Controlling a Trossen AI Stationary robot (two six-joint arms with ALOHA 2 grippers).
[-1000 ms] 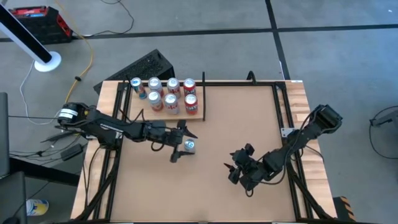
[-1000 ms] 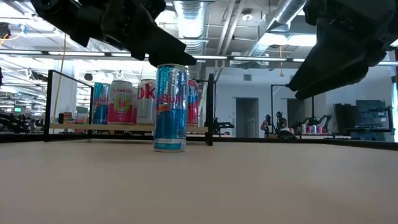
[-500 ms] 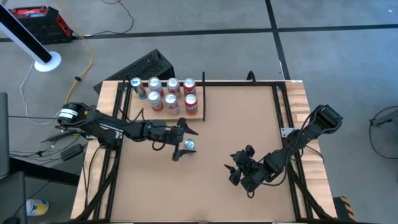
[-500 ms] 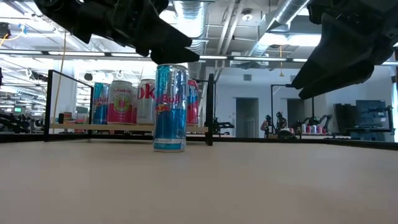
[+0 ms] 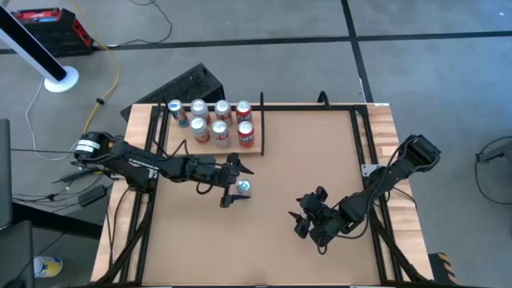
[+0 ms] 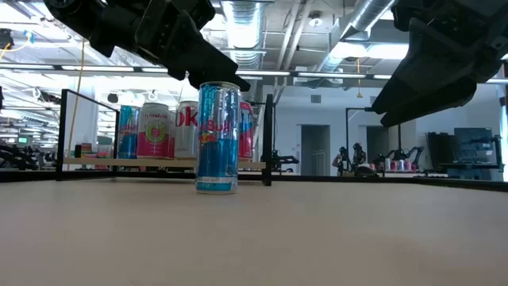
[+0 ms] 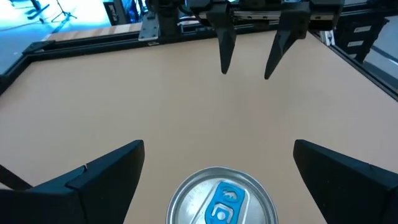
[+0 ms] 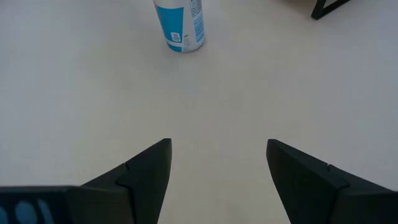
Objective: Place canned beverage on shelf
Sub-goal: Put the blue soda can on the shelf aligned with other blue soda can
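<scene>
— Blue and silver, that slim can [image 6: 217,137]; it stands upright on the brown table [image 5: 304,152], out in the open, just in front of the shelf [image 5: 182,142].

— And the shelf itself?

— Pale wood with thin black rails, at the far left part of the table. Seven cans [image 5: 214,122] stand on it already, in two rows, pink, red and blue among them.

— Is anything holding the blue can?

— No. The left gripper [image 5: 234,185] hangs directly above it, jaws spread wide, one finger on each side of the lid and neither touching. From its wrist camera you look straight down on the silver top and blue tab.

— Where's the other arm?

— The right gripper [image 5: 306,220] sits low over bare table toward the near right, well apart from the can, pointed toward it. Its jaws stand open with nothing between them.
</scene>
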